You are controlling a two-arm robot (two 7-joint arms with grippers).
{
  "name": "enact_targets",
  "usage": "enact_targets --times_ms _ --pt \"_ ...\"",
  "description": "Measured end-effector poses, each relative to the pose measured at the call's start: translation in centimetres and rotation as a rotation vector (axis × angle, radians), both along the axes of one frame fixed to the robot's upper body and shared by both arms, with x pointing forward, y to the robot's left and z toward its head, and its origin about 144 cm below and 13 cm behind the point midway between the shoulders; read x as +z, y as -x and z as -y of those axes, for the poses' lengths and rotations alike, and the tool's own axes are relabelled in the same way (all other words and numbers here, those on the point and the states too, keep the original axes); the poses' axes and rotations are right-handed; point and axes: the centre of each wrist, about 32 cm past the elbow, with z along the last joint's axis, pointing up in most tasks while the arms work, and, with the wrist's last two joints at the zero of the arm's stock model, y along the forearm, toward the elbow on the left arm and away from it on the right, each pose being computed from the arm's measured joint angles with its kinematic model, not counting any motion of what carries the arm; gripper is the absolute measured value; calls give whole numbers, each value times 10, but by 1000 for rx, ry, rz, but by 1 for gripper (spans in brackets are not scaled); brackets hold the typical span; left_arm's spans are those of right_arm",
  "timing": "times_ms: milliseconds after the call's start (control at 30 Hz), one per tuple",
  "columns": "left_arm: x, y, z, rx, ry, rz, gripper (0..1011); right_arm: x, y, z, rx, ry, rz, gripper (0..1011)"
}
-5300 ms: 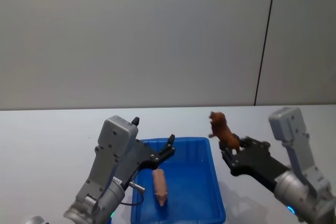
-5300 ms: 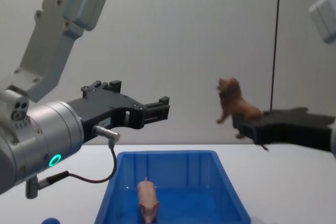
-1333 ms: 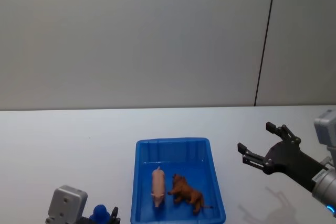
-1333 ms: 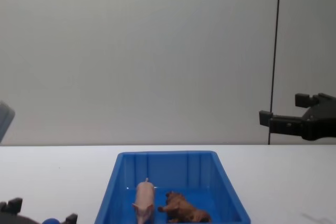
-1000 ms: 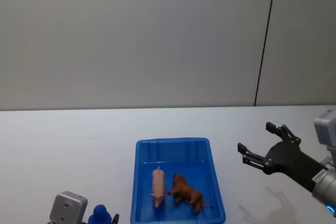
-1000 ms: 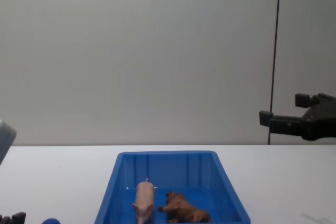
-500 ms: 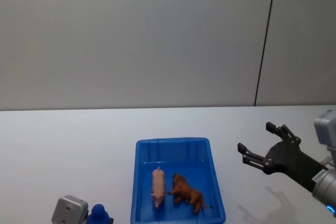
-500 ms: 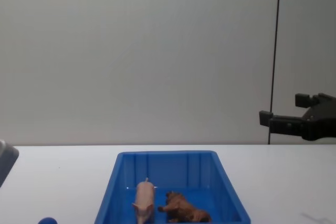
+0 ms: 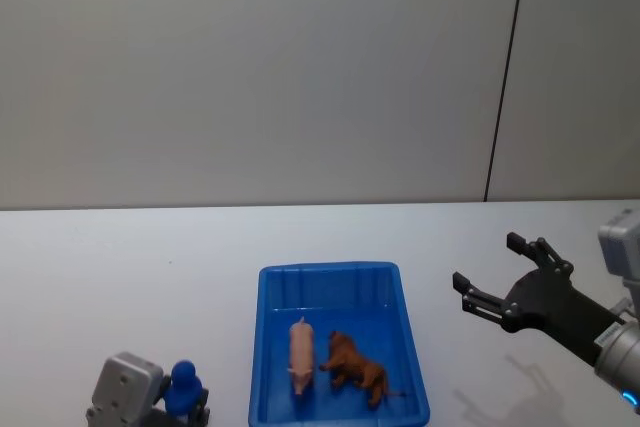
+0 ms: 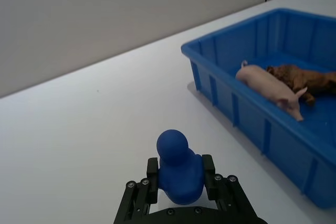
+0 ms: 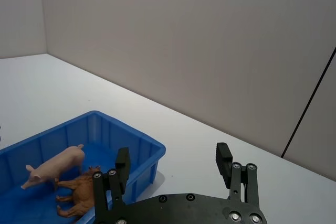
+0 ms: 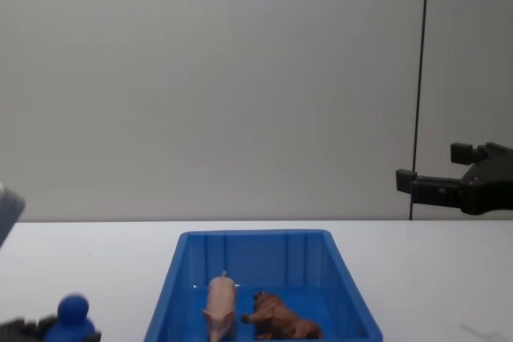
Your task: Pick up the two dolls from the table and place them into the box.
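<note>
I see the pale pink plastic pig (image 9: 302, 357) and the reddish-brown maned lion (image 9: 354, 367) lying side by side on the floor of the bright blue rectangular plastic bin (image 9: 328, 273), which sits on the plain white tabletop (image 9: 120, 277). My left gripper (image 10: 181, 181), low beside the bin's left side, has its fingers closed around a small rounded blue figure (image 10: 178, 167). My right gripper (image 9: 505, 275) hangs above the table to the bin's right, fingers spread wide and holding nothing.

Glossy plastic box (image 9: 410, 377); matt white table (image 9: 130, 277)
</note>
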Motion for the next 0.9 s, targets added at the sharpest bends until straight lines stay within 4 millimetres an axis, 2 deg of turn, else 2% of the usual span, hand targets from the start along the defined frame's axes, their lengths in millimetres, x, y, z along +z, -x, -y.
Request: enact_targets --times_ms 300,667,700,733,900 --pt "23 -11 5 -39 -10 97 443 0 0 0 0 0 0 1001" --pt "50 -30 28 -146 -5 217 367 0 0 0 0 0 0 1001" --pt "51 -31 31 -156 -3 223 374 0 0 0 0 0 0 1001" --pt "53 -33 36 -176 -2 232 441 0 0 0 0 0 0 1001" --pt "57 -38 48 -225 5 247 578 0 0 0 0 0 0 1001"
